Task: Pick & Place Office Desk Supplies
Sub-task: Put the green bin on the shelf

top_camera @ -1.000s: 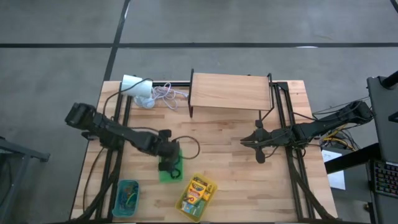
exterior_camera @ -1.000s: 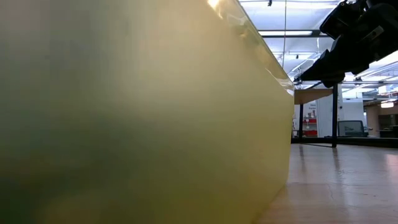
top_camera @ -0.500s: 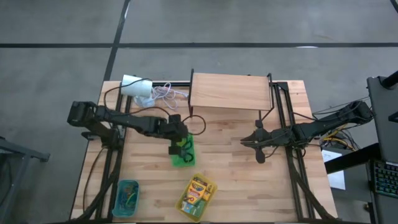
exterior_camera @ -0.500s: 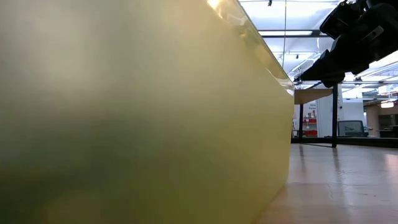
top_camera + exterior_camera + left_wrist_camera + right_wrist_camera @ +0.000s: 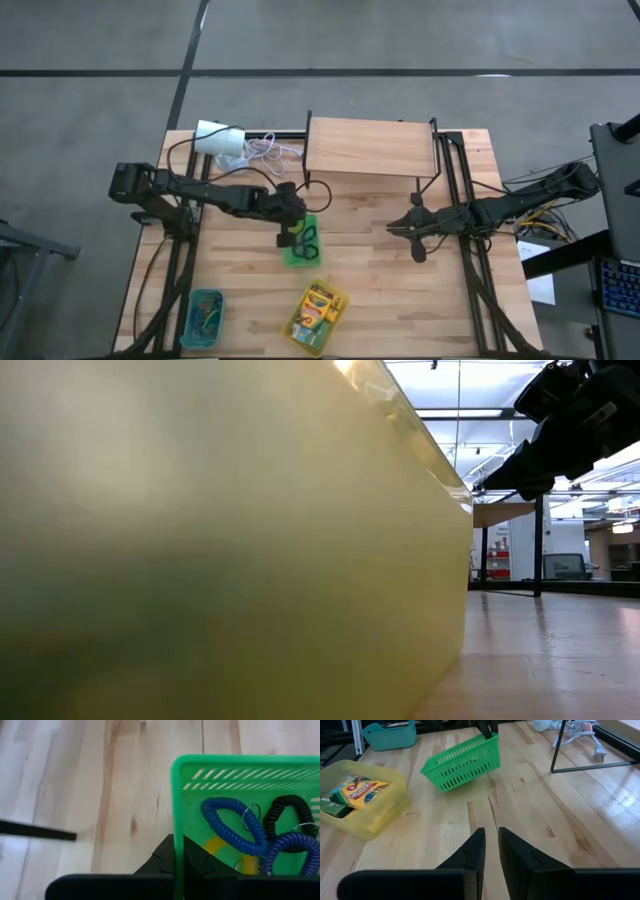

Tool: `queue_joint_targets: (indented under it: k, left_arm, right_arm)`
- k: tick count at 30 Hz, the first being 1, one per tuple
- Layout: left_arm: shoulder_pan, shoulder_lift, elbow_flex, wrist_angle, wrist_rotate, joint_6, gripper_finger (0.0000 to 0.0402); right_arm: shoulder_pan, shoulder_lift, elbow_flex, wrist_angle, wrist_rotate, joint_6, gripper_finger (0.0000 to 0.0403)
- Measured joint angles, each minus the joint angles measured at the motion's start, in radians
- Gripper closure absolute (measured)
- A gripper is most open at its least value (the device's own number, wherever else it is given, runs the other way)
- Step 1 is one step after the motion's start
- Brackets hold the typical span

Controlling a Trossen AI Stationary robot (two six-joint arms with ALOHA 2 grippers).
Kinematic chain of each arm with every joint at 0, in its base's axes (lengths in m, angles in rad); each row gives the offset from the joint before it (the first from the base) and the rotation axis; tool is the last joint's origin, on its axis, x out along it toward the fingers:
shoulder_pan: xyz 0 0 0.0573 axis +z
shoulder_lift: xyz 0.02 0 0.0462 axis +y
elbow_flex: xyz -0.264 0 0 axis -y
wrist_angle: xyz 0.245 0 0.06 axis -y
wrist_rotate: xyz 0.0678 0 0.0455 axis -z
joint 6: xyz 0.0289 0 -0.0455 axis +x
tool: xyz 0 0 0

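Green slotted plastic forms the small basket (image 5: 301,243) that is pinched at its rim by the left gripper (image 5: 288,229), whose fingers are pressed together on one wall, as is seen in the left wrist view (image 5: 176,865). The basket is held tilted and lifted off the wooden table (image 5: 380,270), near its middle and in front of the wooden shelf (image 5: 370,146); in the right wrist view its underside is seen clear of the boards (image 5: 462,764). Inside it, blue coiled loops (image 5: 235,827) and a black coiled loop (image 5: 287,817) are seen lying together, with a yellow piece (image 5: 216,845) beneath them. A yellow bin (image 5: 317,318) is set at the near edge of the table, and a crayon box (image 5: 318,304) is laid in it. A teal bin (image 5: 204,318) with small coloured loops is placed at the near left corner, well apart from the yellow one. A white cylinder (image 5: 220,140) with a thin white cord is seen at the far left corner. The right gripper (image 5: 417,240) is held over the right half of the table, nothing between its fingers (image 5: 475,851), which are drawn nearly together with a narrow gap. The low view is filled about two thirds by a yellow translucent wall (image 5: 230,540).
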Motion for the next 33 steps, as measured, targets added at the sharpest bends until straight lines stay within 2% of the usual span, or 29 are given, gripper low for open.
queue_joint_targets:
  k: [10, 15, 23, 25, 33]
  left_arm:
    - [0.048, 0.0, 0.065, 0.01, 0.05, 0.016, 0.0394]
    - [0.104, 0.0, 0.105, 0.002, 0.115, 0.05, 0.0394]
    - [0.221, 0.0, 0.159, 0.0, 0.376, 0.017, 0.0394]
    - [0.241, 0.0, 0.18, 0.0, 0.414, 0.016, 0.0394]
    - [0.25, 0.001, 0.309, 0.001, 0.423, 0.016, 0.0394]
  right_arm:
    - [0.0, 0.0, 0.0, 0.0, 0.0, 0.0, 0.0351]
    - [0.0, 0.0, 0.0, 0.0, 0.0, 0.0, 0.0351]
    - [0.0, 0.0, 0.0, 0.0, 0.0, 0.0, 0.0351]
    - [0.0, 0.0, 0.0, 0.0, 0.0, 0.0, 0.0351]
    - [0.0, 0.0, 0.0, 0.0, 0.0, 0.0, 0.0351]
